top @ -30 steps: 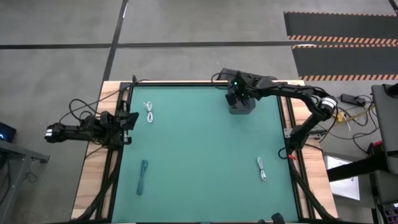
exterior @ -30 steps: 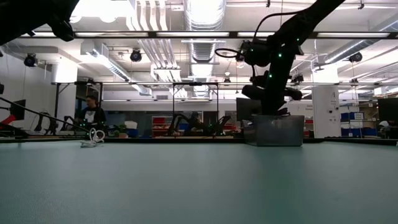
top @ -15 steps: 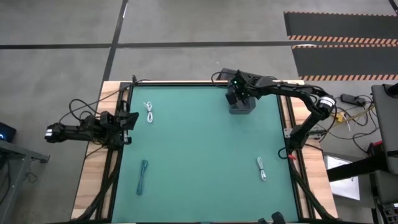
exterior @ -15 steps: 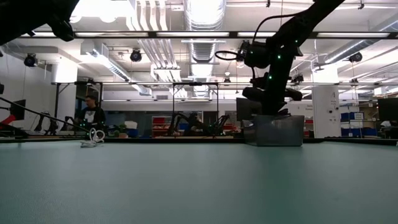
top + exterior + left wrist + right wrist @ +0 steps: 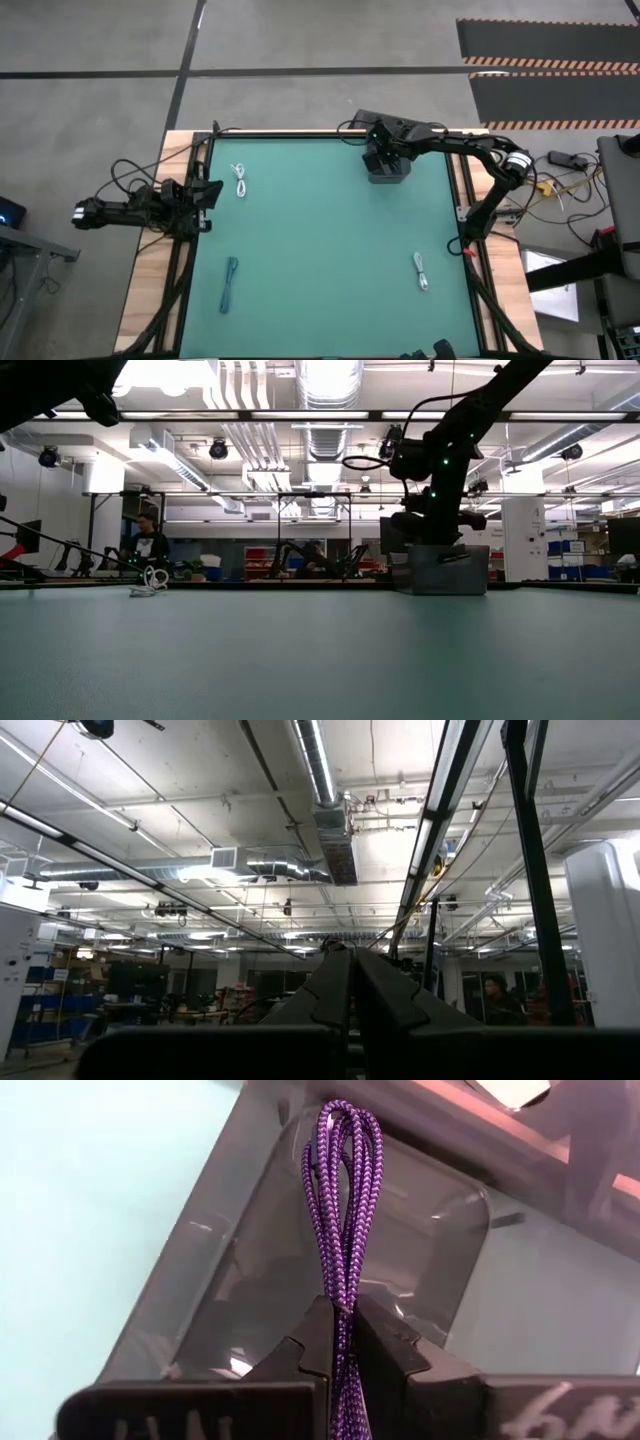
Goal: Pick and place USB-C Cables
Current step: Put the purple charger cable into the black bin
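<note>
Right end effector [image 5: 340, 1342]: I have it clamped on the purple braided cable [image 5: 345, 1200], hanging over the grey bin [image 5: 250, 1240] for release.
Left end effector [image 5: 352, 982]: closed, parked off the table's left edge.
Remaining cables: white [image 5: 240, 181], teal [image 5: 230, 282], grey [image 5: 421, 271] on the table [image 5: 320, 250].

I am looking into a large industrial lab or workshop hall: bare ceiling ducts [image 5: 325, 400] and strip lights [image 5: 318, 765] run overhead, shelves of blue bins [image 5: 575, 555] line the far wall, a person [image 5: 148, 543] sits at a bench, and hazard-striped mats [image 5: 545, 62] lie on concrete floor [image 5: 300, 95].
</note>
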Tool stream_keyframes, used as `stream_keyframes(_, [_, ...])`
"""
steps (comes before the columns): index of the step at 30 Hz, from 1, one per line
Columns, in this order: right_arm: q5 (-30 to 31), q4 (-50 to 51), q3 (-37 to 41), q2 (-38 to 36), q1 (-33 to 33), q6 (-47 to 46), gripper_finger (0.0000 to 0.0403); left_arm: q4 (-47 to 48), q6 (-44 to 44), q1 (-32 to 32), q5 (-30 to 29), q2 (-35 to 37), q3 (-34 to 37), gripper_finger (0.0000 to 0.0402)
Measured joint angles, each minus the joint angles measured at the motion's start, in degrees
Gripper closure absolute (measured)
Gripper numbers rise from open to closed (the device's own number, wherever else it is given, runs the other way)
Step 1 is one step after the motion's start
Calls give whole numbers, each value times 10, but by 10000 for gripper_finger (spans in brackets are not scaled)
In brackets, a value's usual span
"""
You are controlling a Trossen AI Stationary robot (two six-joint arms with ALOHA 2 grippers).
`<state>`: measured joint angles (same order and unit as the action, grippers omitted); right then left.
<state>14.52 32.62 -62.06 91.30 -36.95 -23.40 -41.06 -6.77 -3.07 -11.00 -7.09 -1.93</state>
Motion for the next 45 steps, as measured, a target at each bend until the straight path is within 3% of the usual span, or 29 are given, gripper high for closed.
stream_keyframes(45, [5, -8, 3, 0, 0, -26, 385, 0, 1, 0, 0, 0, 0, 402])
